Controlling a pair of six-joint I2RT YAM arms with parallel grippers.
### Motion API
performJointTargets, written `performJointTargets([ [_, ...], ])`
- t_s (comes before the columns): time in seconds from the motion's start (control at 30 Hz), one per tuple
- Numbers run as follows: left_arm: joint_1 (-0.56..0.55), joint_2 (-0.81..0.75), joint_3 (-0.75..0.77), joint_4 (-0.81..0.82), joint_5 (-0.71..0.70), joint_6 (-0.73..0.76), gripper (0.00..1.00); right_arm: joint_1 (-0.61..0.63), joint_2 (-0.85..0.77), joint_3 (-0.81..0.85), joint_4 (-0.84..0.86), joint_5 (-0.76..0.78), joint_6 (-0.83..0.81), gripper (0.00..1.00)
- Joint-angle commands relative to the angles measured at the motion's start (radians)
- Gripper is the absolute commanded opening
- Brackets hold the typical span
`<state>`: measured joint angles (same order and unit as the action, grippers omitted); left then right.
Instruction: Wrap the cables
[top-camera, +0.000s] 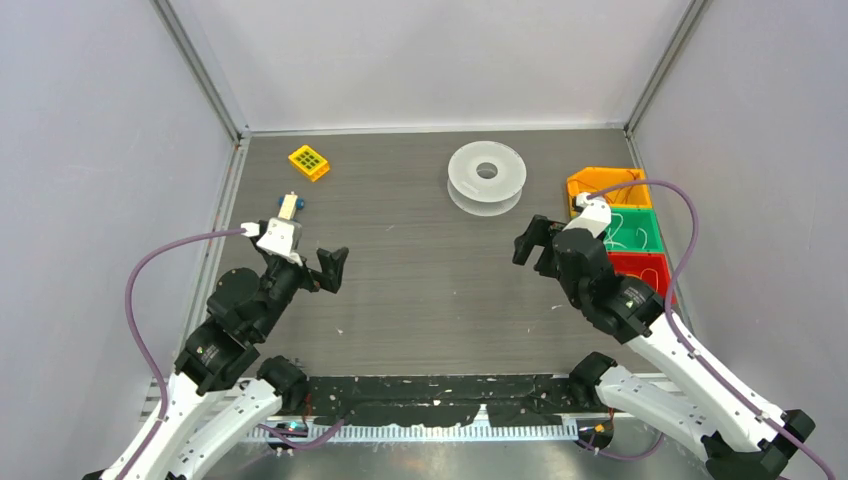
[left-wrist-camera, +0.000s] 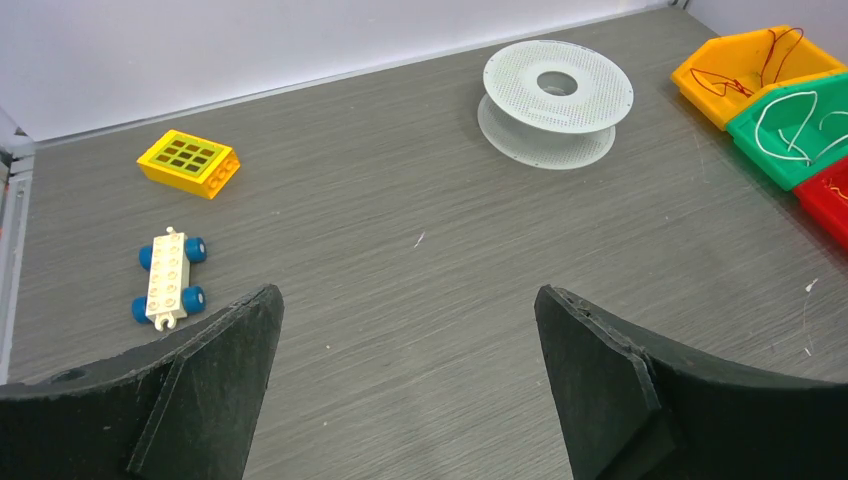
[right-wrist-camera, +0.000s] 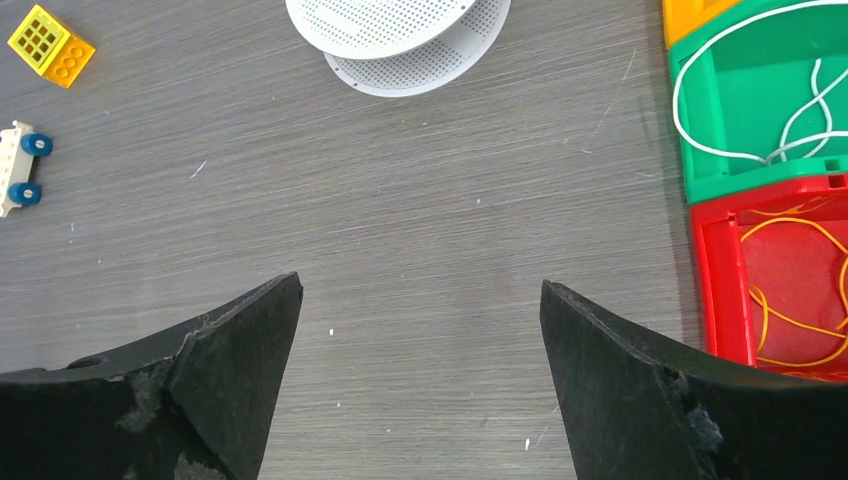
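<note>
The thin yellow-orange wire (right-wrist-camera: 790, 220) lies in loose loops inside the red bin (right-wrist-camera: 705, 290) at the right edge of the table; in the top view that bin (top-camera: 640, 272) sits just right of my right arm. A white perforated spool (top-camera: 487, 177) lies flat at the back centre and also shows in the left wrist view (left-wrist-camera: 556, 100). My left gripper (top-camera: 318, 272) is open and empty above bare table at the left (left-wrist-camera: 407, 292). My right gripper (top-camera: 535, 250) is open and empty above bare table, left of the red bin (right-wrist-camera: 421, 282).
A green bin (right-wrist-camera: 700, 120) with a thin white wire and an orange bin (left-wrist-camera: 700, 80) with a red wire stand behind the red bin. A yellow brick (top-camera: 309, 162) and a white toy car with blue wheels (left-wrist-camera: 168, 277) lie at the back left. Walls enclose the table.
</note>
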<state>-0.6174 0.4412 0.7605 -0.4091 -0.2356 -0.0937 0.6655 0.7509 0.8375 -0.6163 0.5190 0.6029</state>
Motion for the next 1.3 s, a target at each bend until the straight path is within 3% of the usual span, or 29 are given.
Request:
performJointTargets([
  [0.0, 0.004, -0.006, 0.016, 0.023, -0.004, 0.002, 0.99, -0.003, -0.022, 0.017, 0.016, 0.05, 0.04, 0.95],
  [0.27, 0.005, -0.007, 0.011, 0.021, -0.017, -0.001, 0.99, -0.002, -0.033, -0.011, 0.004, 0.202, 0.057, 0.97],
  [0.37, 0.005, -0.006, 0.012, 0.021, -0.013, -0.002, 0.99, -0.017, 0.012, -0.016, 0.003, 0.265, 0.029, 0.99],
  [0.47, 0.004, -0.003, 0.011, 0.02, -0.013, -0.007, 0.99, -0.082, 0.097, -0.007, -0.035, 0.292, 0.067, 0.96],
  [0.5, 0.005, -0.002, 0.011, 0.017, -0.011, -0.009, 0.99, -0.147, 0.114, -0.001, -0.065, 0.267, 0.104, 0.93],
  [0.67, 0.004, -0.007, 0.012, 0.018, -0.003, -0.012, 0.99, -0.435, 0.18, -0.074, 0.002, 0.045, 0.112, 0.55],
  [0.77, 0.005, -0.011, 0.011, 0.017, -0.004, -0.014, 0.99, -0.595, 0.175, -0.138, 0.056, -0.024, 0.12, 0.51],
  [0.87, 0.004, -0.013, 0.009, 0.019, 0.004, -0.018, 0.99, -0.678, 0.171, -0.173, 0.081, -0.025, 0.147, 0.49],
  [1.27, 0.004, -0.014, 0.007, 0.025, 0.028, -0.023, 0.99, -0.826, 0.28, -0.292, 0.215, -0.233, 0.154, 0.45],
])
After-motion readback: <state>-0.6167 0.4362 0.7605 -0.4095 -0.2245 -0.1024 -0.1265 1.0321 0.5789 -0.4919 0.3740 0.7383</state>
